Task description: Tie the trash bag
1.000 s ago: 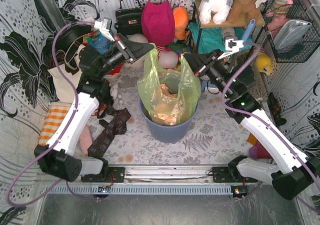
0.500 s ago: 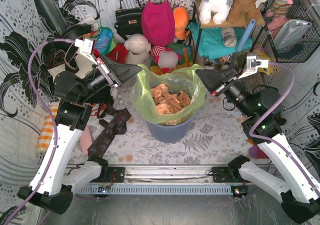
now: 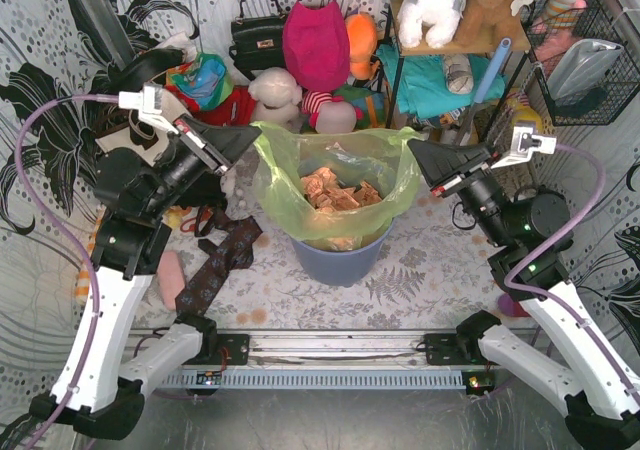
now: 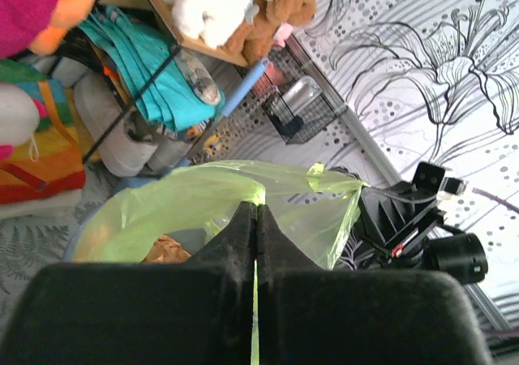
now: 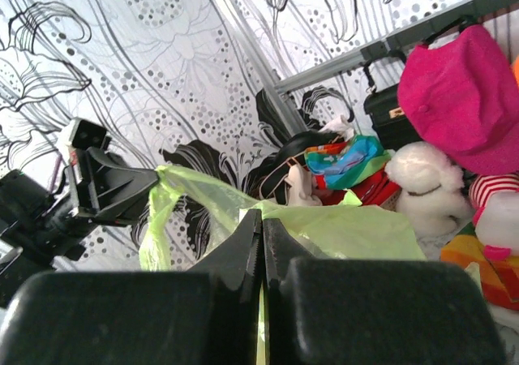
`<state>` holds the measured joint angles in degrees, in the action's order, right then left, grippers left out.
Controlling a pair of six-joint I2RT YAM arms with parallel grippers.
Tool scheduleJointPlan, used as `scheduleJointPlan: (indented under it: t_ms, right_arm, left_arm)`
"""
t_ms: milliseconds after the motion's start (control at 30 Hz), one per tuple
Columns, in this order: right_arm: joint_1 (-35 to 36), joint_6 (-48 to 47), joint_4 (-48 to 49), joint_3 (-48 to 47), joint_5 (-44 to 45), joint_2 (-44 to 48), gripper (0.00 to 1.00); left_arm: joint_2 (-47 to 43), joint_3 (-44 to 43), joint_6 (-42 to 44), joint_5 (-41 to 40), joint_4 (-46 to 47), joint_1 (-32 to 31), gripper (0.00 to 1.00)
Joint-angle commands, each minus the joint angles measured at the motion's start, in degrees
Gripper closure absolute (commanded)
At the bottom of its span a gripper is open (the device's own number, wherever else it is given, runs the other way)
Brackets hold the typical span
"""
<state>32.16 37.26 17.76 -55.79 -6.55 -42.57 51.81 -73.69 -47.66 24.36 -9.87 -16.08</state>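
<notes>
The lime-green trash bag (image 3: 335, 165) sits in a blue-grey bin (image 3: 338, 260), its mouth stretched wide open, with crumpled orange-brown paper (image 3: 335, 192) inside. My left gripper (image 3: 254, 131) is shut on the bag's left rim. My right gripper (image 3: 412, 148) is shut on the right rim. In the left wrist view my shut gripper (image 4: 256, 208) pinches the green film (image 4: 203, 199). In the right wrist view my shut gripper (image 5: 261, 215) pinches the bag (image 5: 357, 227), and the left gripper (image 5: 154, 180) holds the far corner.
Soft toys, a magenta bag (image 3: 316, 42), a black handbag (image 3: 258, 32) and a shelf rack (image 3: 440, 60) crowd the back. A patterned tie (image 3: 215, 265) and striped cloth lie left of the bin. A wire basket (image 3: 585, 60) hangs at the right wall.
Both grippers moved apart from above the bin, pulling the bag's rim outward. The bag's mouth went from bunched and raised to stretched wide and flat.
</notes>
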Motion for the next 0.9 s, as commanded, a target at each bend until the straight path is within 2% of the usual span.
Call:
scheduleJointPlan:
  t_ms: [0, 67, 233, 400, 467, 567, 667, 867]
  right_arm:
    - [-0.16, 0.02, 7.55, 3.32, 5.41, 3.19, 1.00]
    - [-0.15, 0.12, 8.62, 4.13, 6.36, 3.94, 1.00]
    - [-0.17, -0.42, 12.99, 4.20, 4.83, 3.00, 1.00]
    - [-0.17, -1.63, 10.04, -0.58, 2.39, -0.52, 1.00]
    - [-0.17, -2.12, 6.19, -3.05, 1.14, -1.70, 0.96]
    - [-0.17, -2.47, 0.64, -6.03, -0.41, -2.58, 0.78]
    - [-0.17, -2.77, -4.41, -7.52, -1.11, -2.37, 0.63]
    - [-0.17, -3.45, -12.52, -9.36, -0.17, -1.15, 0.50]
  left_arm:
    - [-2.24, -2.04, 2.78, -6.60, 0.48, -0.09, 1.00]
    - [-3.21, -0.92, 1.82, -6.33, 4.48, -0.06, 1.00]
    - [-3.33, 1.72, -2.72, 0.10, 17.67, -0.08, 1.00]
    - [-0.69, 1.20, -6.44, 4.40, 23.93, -0.08, 0.98]
    - [-0.40, 0.70, -6.01, 4.56, 22.68, -0.04, 0.90]
    - [-0.96, 0.40, -4.04, 3.77, 17.54, -0.02, 0.68]
    - [-1.52, -0.73, -1.09, 3.18, 10.90, -0.01, 0.53]
    - [-1.35, -5.21, 3.70, 2.09, -3.83, 0.01, 0.39]
